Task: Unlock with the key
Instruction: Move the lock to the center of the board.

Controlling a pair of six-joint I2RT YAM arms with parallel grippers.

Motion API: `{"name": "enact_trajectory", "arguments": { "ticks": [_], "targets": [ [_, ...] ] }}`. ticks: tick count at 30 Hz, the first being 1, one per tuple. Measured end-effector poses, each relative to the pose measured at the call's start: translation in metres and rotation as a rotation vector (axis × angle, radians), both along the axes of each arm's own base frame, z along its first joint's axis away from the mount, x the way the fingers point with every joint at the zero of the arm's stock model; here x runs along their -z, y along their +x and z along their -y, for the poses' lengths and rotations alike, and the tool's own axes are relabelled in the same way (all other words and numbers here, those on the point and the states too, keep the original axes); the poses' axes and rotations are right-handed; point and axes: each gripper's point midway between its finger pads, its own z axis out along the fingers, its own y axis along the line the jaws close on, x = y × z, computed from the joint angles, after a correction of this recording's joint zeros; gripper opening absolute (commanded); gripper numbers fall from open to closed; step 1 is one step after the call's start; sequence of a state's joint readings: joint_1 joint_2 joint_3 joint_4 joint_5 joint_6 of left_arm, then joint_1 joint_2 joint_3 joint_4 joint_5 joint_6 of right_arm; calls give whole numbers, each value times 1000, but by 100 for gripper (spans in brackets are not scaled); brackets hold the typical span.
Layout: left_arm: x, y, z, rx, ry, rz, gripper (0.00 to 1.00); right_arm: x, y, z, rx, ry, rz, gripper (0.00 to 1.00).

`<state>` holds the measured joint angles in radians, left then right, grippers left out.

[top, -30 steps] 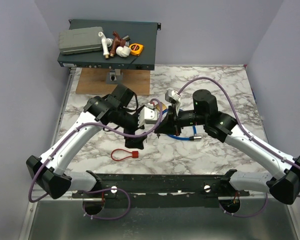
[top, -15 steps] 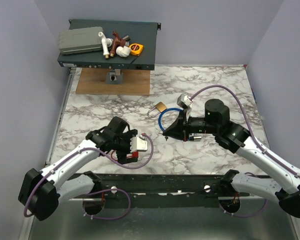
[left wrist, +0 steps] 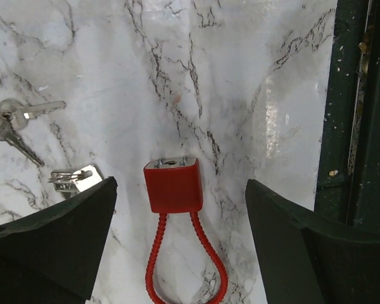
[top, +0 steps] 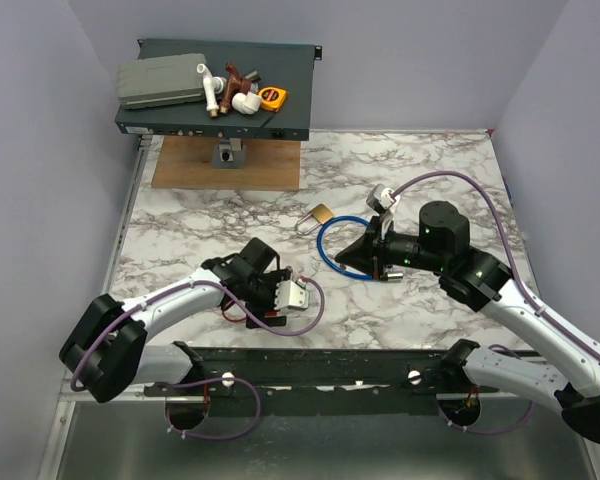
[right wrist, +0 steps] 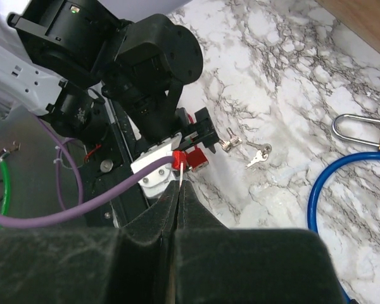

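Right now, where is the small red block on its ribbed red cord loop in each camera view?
Top external: small red block low, left of centre, mostly under the left gripper.
Left wrist: red block centre, cord trailing down.
Right wrist: red block centre, tiny.
Shared landmark: left gripper's fingers flanking it.

I see a marble-patterned desk [top: 450, 170] boxed in by plain lavender walls [top: 400, 60], with a wooden board [top: 180, 165] and a dark shelf [top: 295, 70] at its far edge

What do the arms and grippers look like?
Both the left arm and right arm have white link shells and black joint housings, each trailed by a purple cable. The left gripper and right gripper have broad black wedge-shaped fingers.
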<state>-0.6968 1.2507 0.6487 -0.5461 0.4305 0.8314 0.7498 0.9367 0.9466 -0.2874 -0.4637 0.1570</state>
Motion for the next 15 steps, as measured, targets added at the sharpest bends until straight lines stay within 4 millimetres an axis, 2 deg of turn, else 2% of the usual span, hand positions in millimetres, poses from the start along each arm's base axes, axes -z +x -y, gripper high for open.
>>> {"name": "enact_trajectory", "arguments": {
  "ticks": [3,10,13,15],
  "targets": [
    [8,-4,-1,5,23,-29,74,0,3,1,15,-8,-4,0],
    [20,-6,0,-18,55,-68,67,-18,6,2,27,5,16,1],
    [20,-4,4,-23,49,-53,55,-22,6,3,30,4,21,1],
    [21,-4,6,-24,43,-48,41,-24,7,3,34,2,25,1]
  ]
}}
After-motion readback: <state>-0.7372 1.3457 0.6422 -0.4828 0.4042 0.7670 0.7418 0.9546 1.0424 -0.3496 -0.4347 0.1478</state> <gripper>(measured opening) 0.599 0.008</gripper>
